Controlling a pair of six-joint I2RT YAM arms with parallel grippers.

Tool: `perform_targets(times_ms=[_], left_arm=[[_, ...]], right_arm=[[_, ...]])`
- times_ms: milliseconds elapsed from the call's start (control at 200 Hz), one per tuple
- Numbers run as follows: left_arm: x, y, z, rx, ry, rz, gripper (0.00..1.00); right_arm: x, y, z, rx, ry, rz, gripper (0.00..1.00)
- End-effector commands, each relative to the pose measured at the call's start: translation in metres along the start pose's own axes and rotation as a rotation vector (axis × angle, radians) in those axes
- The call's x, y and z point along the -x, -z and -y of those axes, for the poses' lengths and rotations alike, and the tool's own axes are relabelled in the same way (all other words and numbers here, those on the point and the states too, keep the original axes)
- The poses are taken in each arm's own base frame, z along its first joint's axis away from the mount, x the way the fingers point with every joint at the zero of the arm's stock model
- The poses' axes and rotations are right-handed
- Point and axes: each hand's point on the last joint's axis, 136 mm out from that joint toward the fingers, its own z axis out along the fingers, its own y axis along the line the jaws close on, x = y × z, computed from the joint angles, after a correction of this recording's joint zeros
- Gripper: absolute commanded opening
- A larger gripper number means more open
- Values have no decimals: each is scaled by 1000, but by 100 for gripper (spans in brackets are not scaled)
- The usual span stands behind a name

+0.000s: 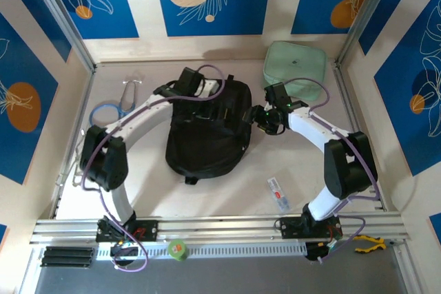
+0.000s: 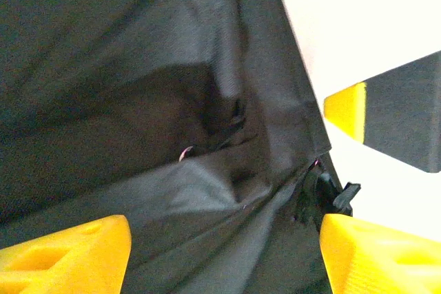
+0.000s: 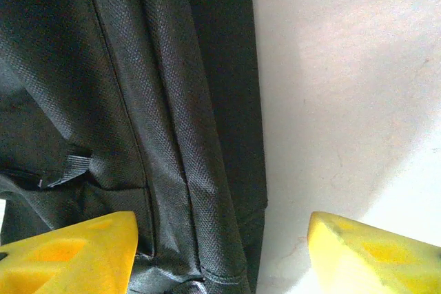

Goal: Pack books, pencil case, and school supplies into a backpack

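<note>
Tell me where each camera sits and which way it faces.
Top external: above and behind the arm bases, looking down on the table, the backpack, the left arm and the right arm.
Left wrist: on the left arm, looking past its open left fingers into backpack fabric.
Right wrist: on the right arm, looking past its open right fingers at the backpack's edge and the table beside it.
Shared: all three show the backpack; top and right wrist, the table.
</note>
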Motion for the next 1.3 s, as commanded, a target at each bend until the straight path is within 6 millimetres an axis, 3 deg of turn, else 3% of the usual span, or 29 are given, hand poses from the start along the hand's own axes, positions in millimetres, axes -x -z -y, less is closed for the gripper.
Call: perform_targets(times_ms=[0, 195, 265, 495, 630, 750, 850, 1000, 1115, 1295], left_arm=[[-9, -14, -9, 30, -216, -126, 73], [-6, -43, 1, 31, -448, -225, 67], [-3, -50, -4, 97, -509, -248, 65], [-9, -72, 5, 81, -588, -296, 58], [-12, -81, -3, 121, -604, -340, 54], [-8, -85, -11, 177, -599, -340, 48], [5, -83, -19, 255, -585, -299, 34], [22, -75, -7, 238, -506, -218, 23], [20, -75, 1, 200, -406, -226, 19], [13, -79, -8, 232, -307, -250, 13]], right_arm=[[2, 2, -11, 111, -52, -29, 67], [-3, 3, -2, 143, -98, -47, 66], [-6, 4, -1, 147, -98, -53, 66], [-12, 3, 3, 147, -112, -60, 66], [-14, 1, 4, 147, -113, -59, 66], [-14, 0, 3, 148, -114, -59, 65], [-14, -1, 3, 149, -112, -59, 64], [-17, -4, 3, 135, -105, -61, 63], [-19, -8, 2, 115, -89, -62, 63], [-26, -15, 0, 96, -74, -79, 62]])
